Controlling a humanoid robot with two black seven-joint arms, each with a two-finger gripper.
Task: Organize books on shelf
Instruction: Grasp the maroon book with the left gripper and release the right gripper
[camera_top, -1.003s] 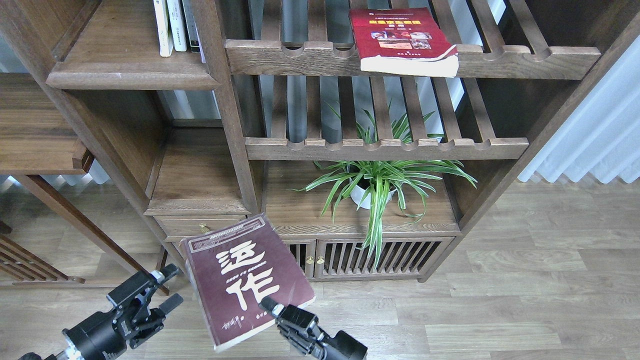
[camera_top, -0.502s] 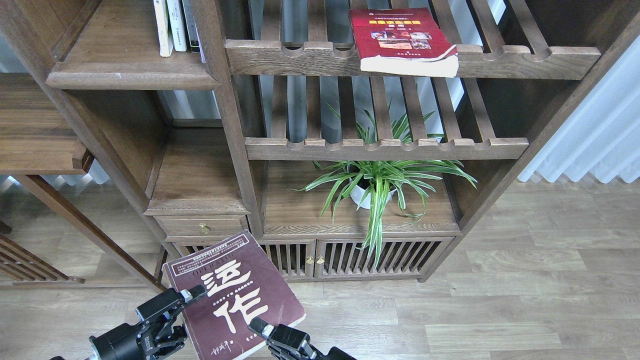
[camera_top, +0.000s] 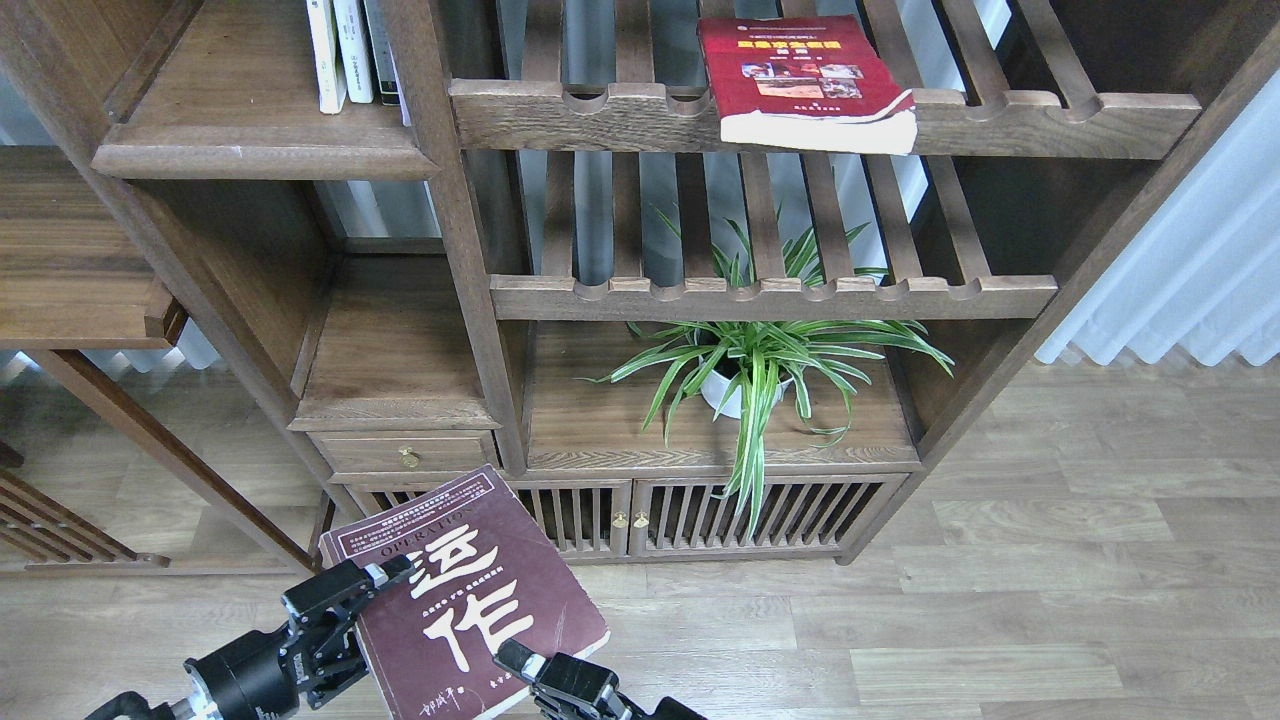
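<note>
Maroon book (camera_top: 465, 600) cover reads "OPERATION" above large white characters "运作". Yellow title on the red book (camera_top: 800, 75) is too small to read.

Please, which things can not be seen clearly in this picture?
- Head view: the standing books on the shelf are cut off by the top edge.
- Right gripper: its grip under the maroon book is hidden.
- Red book: title too small to read.

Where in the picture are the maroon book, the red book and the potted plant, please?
maroon book (camera_top: 470, 600), head view, middle of its front cover.
red book (camera_top: 800, 75), head view, its cover, lying on the upper slatted rack.
potted plant (camera_top: 726, 392), head view, its white pot.
</note>
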